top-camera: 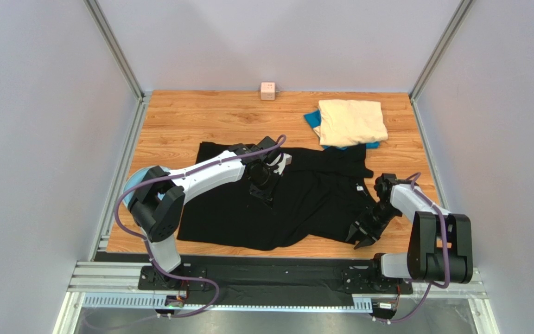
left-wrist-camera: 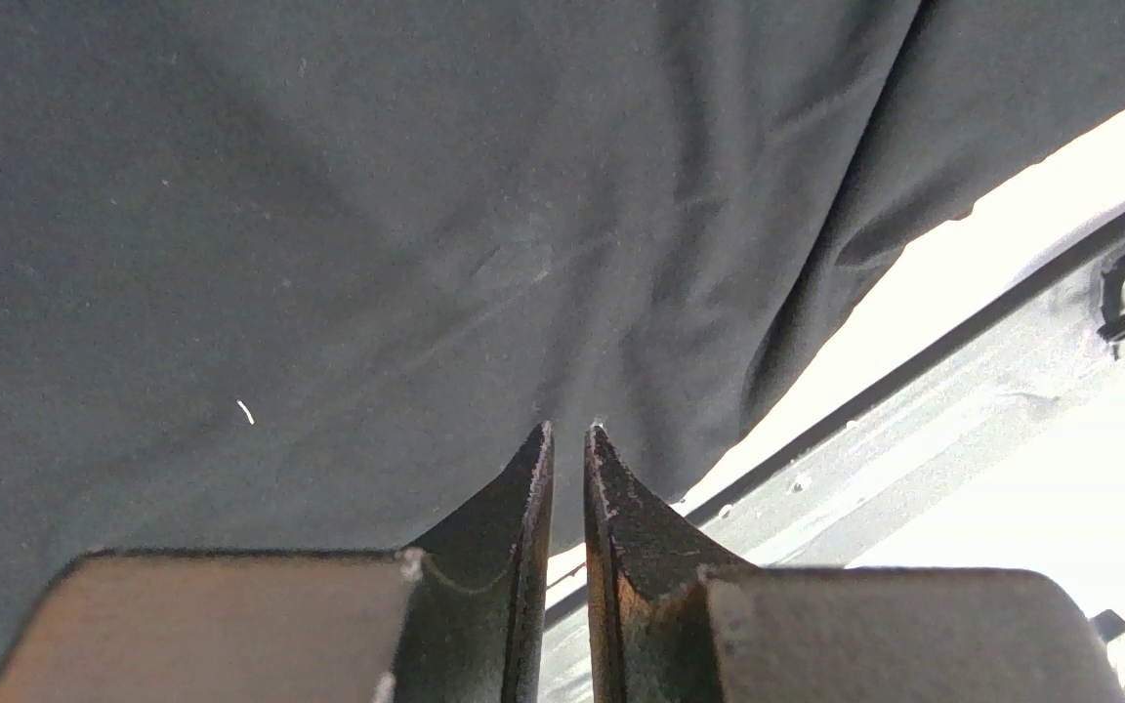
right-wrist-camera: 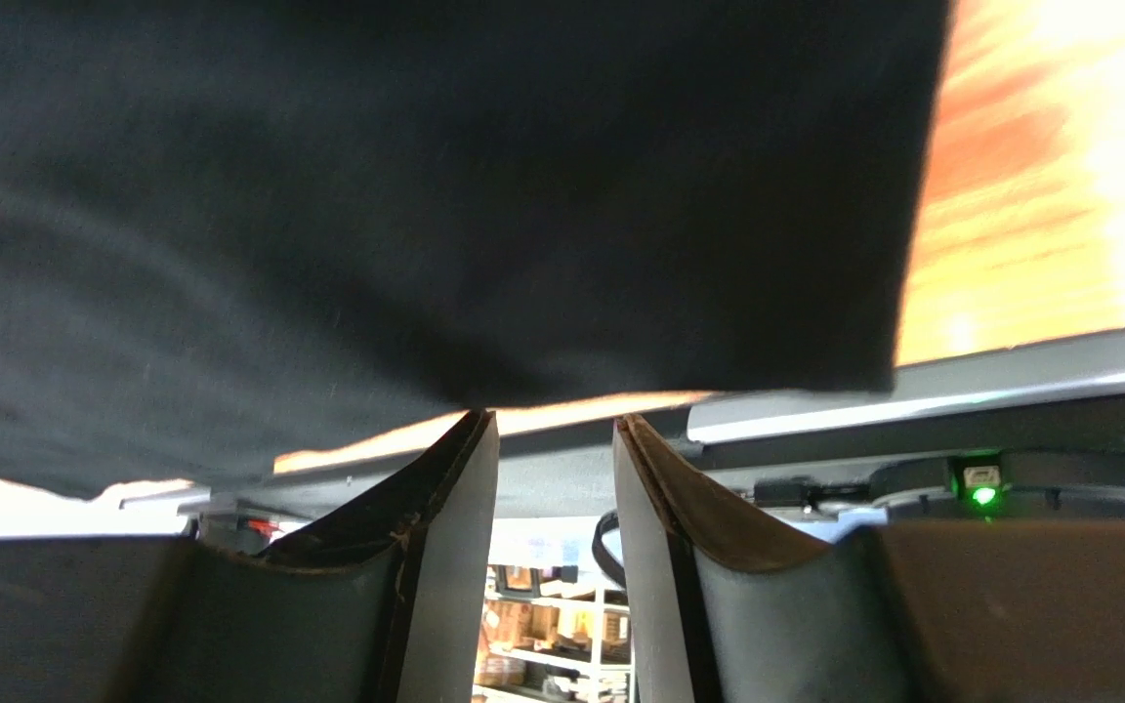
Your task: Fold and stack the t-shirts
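Left end effector has its jaws nearly together, empty above the black shirt mid-counter. Right end effector stands apart and empty just beside the shirt's hem near the near right corner. The cream shirt lies folded on the blue shirt at the far right corner of the wood-grain counter. The black shirt, matte, limp and creased, sprawls unfolded, so its first fold is still to come. Next, probably, the right should close on the hem so it can carry cloth across.
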